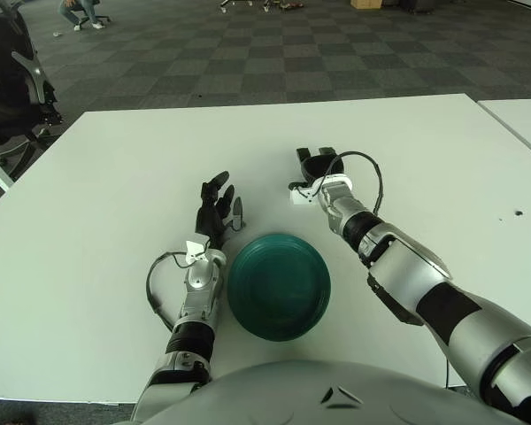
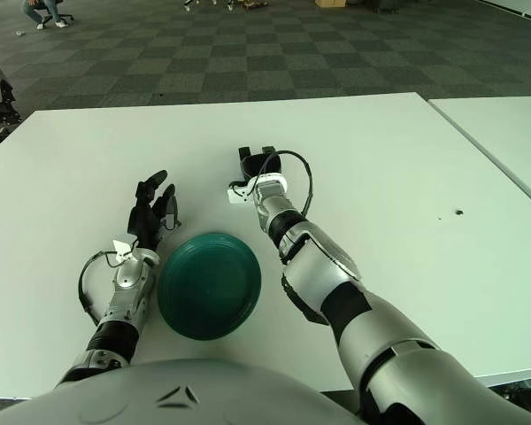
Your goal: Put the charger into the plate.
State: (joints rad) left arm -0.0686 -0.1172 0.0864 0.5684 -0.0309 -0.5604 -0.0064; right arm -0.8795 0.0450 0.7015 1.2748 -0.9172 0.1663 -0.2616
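Looking down from the head camera, we note the dark green plate (image 1: 279, 285) nearest the robot's torso, sitting flat on the white table (image 1: 115, 177). Just to its left shows our left hand (image 1: 218, 211), fingers spread and extended, holding nothing. Farther out, beyond the plate's far-right rim and apart from it, our right hand (image 1: 316, 170) reaches across the tabletop. A small white block, apparently the charger (image 1: 298, 196), shows at that hand's left side. We cannot tell whether the fingers clamp it or merely touch it. Checkered carpet (image 1: 274, 53) lies beyond the table.
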